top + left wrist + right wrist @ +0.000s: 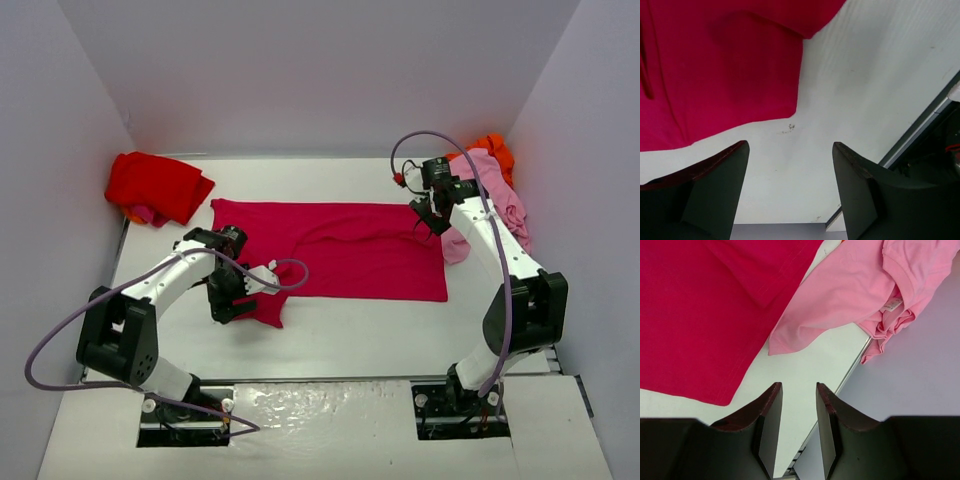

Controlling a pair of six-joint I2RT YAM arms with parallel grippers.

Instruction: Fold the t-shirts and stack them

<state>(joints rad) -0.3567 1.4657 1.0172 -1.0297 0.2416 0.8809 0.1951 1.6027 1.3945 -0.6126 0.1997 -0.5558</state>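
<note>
Nearest, the left hand (790, 150), fingers wide apart, hovers beside the crimson shirt (340, 250), lying flat on the worktop (380, 330). The right hand (799, 387), narrowly apart and empty, hangs at its far-right corner. Folding has begun; next, both must pinch an edge. A pink shirt (497, 195) waits beyond.

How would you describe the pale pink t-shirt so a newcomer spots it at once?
Look to the white table's far right corner, against the right wall. There a pale pink t-shirt lies heaped. It is the palest cloth, bunched rather than lying flat like the crimson t-shirt beside it, with an orange t-shirt peeking out behind.
</note>
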